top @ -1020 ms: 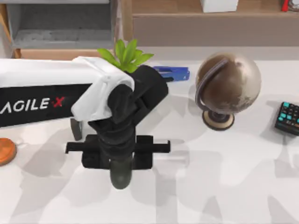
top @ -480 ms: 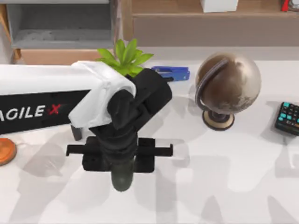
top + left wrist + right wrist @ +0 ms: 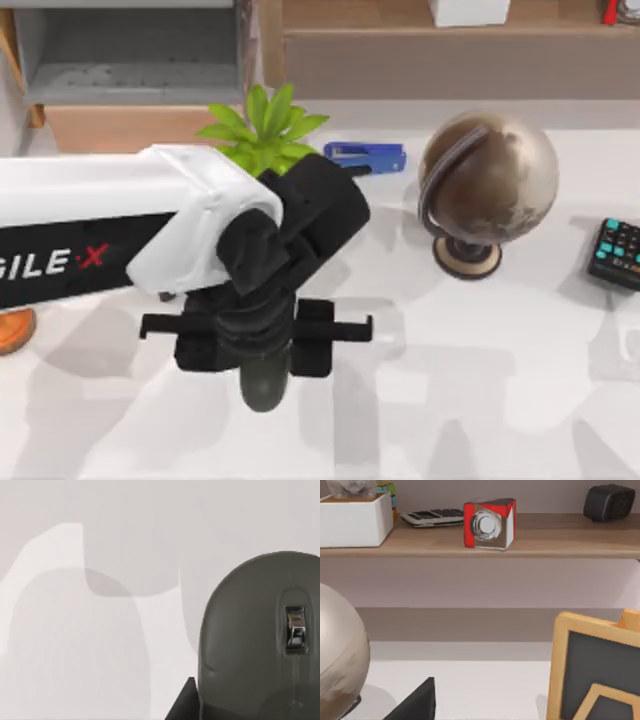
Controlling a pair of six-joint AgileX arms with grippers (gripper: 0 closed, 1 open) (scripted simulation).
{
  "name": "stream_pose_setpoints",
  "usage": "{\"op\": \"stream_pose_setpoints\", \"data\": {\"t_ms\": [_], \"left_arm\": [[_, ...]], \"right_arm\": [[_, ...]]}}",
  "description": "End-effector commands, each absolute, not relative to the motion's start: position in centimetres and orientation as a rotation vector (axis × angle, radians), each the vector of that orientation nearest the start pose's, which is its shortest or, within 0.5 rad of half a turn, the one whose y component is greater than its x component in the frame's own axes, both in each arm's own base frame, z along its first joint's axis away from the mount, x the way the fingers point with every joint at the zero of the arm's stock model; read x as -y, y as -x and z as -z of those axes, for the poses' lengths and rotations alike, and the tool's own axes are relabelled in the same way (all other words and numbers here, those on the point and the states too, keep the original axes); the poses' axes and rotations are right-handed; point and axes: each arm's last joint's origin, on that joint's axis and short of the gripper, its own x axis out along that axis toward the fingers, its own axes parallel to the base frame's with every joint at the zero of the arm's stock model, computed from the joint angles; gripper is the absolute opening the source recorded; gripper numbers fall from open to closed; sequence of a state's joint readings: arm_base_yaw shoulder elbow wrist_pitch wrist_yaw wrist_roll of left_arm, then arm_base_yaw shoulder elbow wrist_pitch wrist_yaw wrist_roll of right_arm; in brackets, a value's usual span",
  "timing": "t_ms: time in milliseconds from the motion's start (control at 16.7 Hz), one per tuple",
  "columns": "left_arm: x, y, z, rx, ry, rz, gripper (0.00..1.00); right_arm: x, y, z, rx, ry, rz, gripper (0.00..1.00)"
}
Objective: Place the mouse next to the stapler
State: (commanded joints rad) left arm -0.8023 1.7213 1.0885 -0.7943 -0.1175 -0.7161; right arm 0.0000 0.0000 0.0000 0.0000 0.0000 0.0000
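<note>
- Mouse (image 3: 260, 640): dark grey-green, scroll wheel visible in my left wrist view, close under the camera with white table (image 3: 75, 605) beside it. In the top view only its rounded end (image 3: 264, 385) pokes out below the left gripper body.
- Can't tell from these views whether the mouse is on the table or lifted.
- Stapler (image 3: 366, 157): blue, lying on the table at the far side, between the green plant (image 3: 262, 125) and the brown globe (image 3: 488, 180); well apart from the mouse.
- Left gripper (image 3: 258, 345): my left arm reaches in from the top view's left, wrist bent down over the table centre-left; fingers closed on the mouse.
- Right wrist view: shelf with a red-and-white cube (image 3: 489, 523), white box (image 3: 355, 519), part of the globe, and a wood-framed board (image 3: 595, 675). Can't tell the right gripper's finger state.
- Teal-keyed keypad (image 3: 615, 252) at the table's right edge; orange disc (image 3: 12, 330) at its left edge.
</note>
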Motion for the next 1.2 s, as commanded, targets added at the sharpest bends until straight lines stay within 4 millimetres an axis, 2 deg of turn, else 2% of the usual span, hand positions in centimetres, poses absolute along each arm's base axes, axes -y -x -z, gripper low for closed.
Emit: {"op": "stream_pose_setpoints", "data": {"t_ms": [720,840,1080,1200], "left_arm": [[22.1,-24.5,-14.8,-1.439,-0.022,0.035,0.0],[22.0,-24.5,-13.9,-1.466,-0.035,0.022,0.0],[22.0,-24.5,-13.9,-1.466,-0.035,0.022,0.0],[22.0,-24.5,-13.9,-1.466,-0.035,0.022,0.15]], "right_arm": [[0.1,-10.6,-16.0,0.0,0.0,0.0,1.0],[0.1,-10.6,-16.0,0.0,0.0,0.0,1.0],[0.1,-10.6,-16.0,0.0,0.0,0.0,1.0],[0.1,-10.6,-16.0,0.0,0.0,0.0,1.0]]}}
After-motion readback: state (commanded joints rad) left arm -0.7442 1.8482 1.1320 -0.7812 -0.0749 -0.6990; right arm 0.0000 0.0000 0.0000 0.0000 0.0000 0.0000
